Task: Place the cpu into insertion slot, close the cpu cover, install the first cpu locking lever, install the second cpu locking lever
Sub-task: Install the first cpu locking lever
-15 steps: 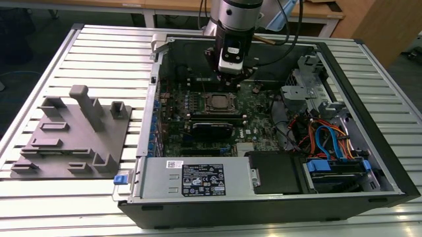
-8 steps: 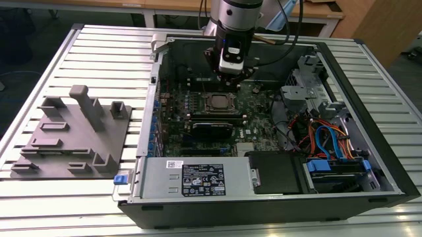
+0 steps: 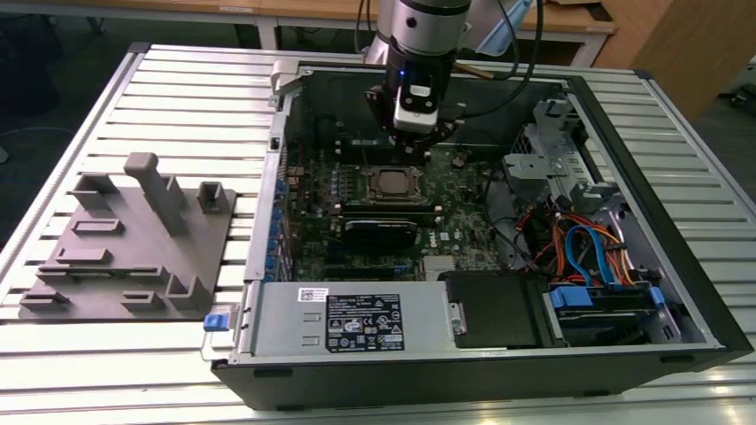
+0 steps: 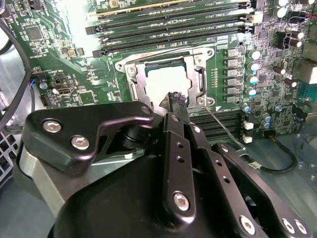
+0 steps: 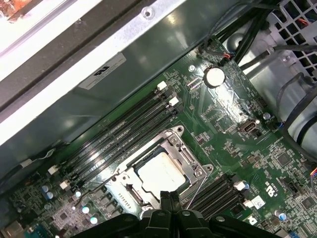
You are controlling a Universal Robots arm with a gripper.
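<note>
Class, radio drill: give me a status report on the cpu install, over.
Claw shut, tip at the insertion slot edge. Cpu seated, cpu cover down over it. Thin wire lever juts beside claw.

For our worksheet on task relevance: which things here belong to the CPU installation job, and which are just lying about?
Job in hand: cpu, cpu cover, insertion slot, locking lever, end effector.
Just lying about: memory slots, coin cell battery, power supply, grey fixture tray.
</note>
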